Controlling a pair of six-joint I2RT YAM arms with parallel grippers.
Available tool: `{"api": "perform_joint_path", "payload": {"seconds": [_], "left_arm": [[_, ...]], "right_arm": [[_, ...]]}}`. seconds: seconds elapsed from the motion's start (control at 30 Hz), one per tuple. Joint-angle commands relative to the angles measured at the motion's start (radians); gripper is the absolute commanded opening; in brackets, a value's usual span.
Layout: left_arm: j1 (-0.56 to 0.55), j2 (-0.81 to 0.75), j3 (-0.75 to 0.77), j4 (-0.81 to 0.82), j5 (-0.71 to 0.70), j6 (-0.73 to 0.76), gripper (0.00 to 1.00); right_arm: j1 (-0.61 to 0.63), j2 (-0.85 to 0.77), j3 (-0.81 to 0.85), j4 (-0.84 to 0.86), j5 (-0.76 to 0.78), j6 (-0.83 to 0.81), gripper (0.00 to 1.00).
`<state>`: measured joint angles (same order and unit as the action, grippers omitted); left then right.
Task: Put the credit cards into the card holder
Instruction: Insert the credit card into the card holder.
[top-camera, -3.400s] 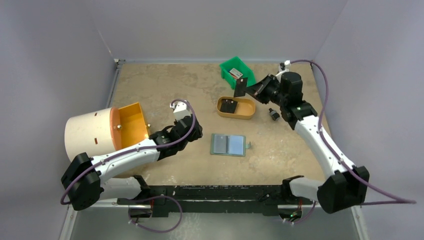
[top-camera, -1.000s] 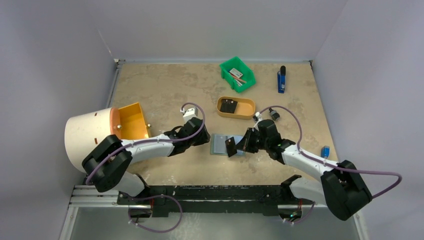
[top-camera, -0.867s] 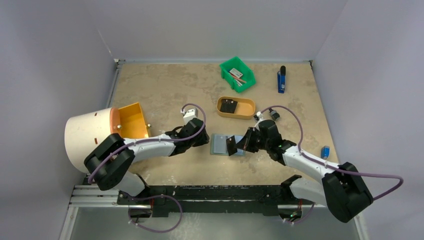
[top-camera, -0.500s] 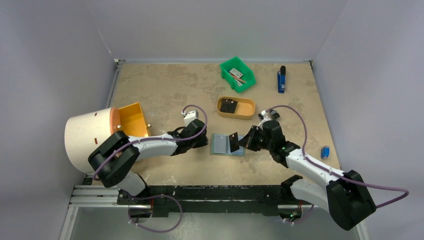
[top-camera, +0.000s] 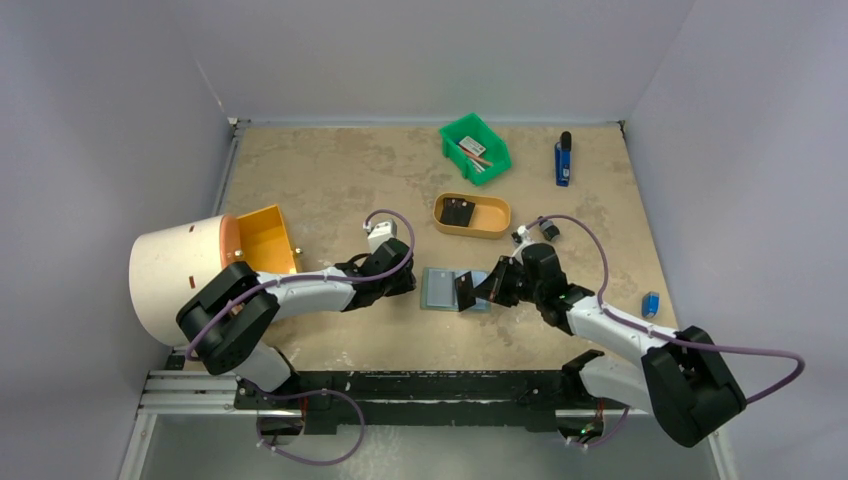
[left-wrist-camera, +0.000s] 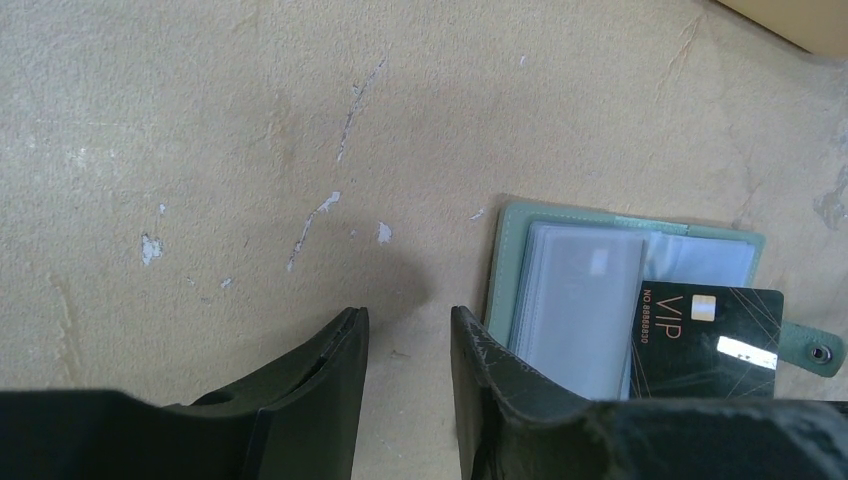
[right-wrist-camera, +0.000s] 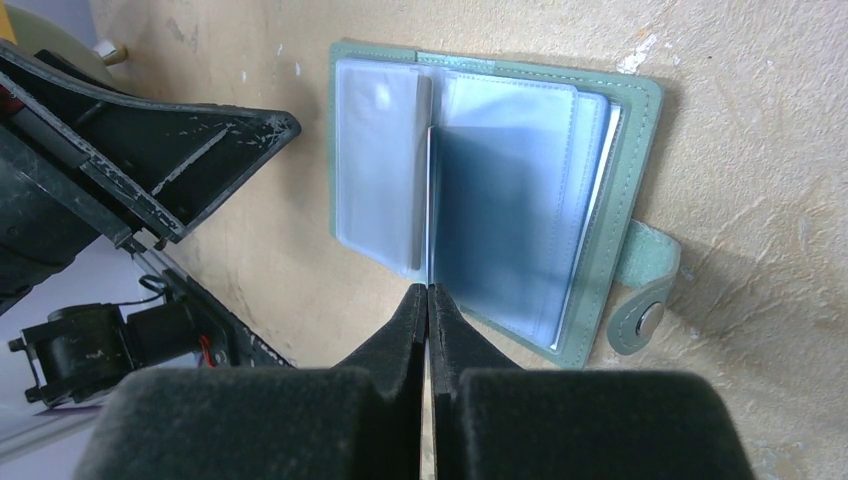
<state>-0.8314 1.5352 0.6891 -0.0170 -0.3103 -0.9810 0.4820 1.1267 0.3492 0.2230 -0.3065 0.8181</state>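
Observation:
The card holder (top-camera: 440, 289) lies open on the table, pale blue pockets up; it also shows in the left wrist view (left-wrist-camera: 575, 290) and the right wrist view (right-wrist-camera: 500, 200), with its snap button (right-wrist-camera: 648, 318) on the tab. My right gripper (top-camera: 481, 289) is shut on a black credit card (top-camera: 465, 290) marked VIP (left-wrist-camera: 705, 340). It holds the card on edge over the holder's middle fold (right-wrist-camera: 429, 200). My left gripper (left-wrist-camera: 408, 325) is open and empty, low at the holder's left edge. A second black card (top-camera: 458, 212) lies in the tan tray.
The tan oval tray (top-camera: 495, 217) stands behind the holder, and a green bin (top-camera: 474, 147) behind that. A black knob (top-camera: 549, 229), a blue marker (top-camera: 563, 160) and a small blue object (top-camera: 651, 303) lie to the right. A white cylinder (top-camera: 180, 268) with an orange drawer (top-camera: 262, 240) stands at the left.
My right arm carried the card from near the green bin to over the open holder and set it lower on edge. My left gripper came down at the holder's left edge.

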Motion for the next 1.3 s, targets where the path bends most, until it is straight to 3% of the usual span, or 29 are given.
{"api": "perform_joint_path", "payload": {"seconds": [0.0,0.27,1.27], "left_arm": [[0.004,-0.012,0.016,0.025,-0.006,-0.011,0.35],[0.004,-0.010,0.015,0.028,-0.003,-0.011,0.35],[0.004,-0.004,0.001,0.047,0.017,-0.020,0.33]], "right_arm": [[-0.003,-0.011,0.009,0.028,-0.013,0.005,0.00],[-0.005,-0.062,0.010,-0.010,0.028,0.002,0.00],[-0.004,0.061,-0.012,0.127,-0.042,0.028,0.00]]}}
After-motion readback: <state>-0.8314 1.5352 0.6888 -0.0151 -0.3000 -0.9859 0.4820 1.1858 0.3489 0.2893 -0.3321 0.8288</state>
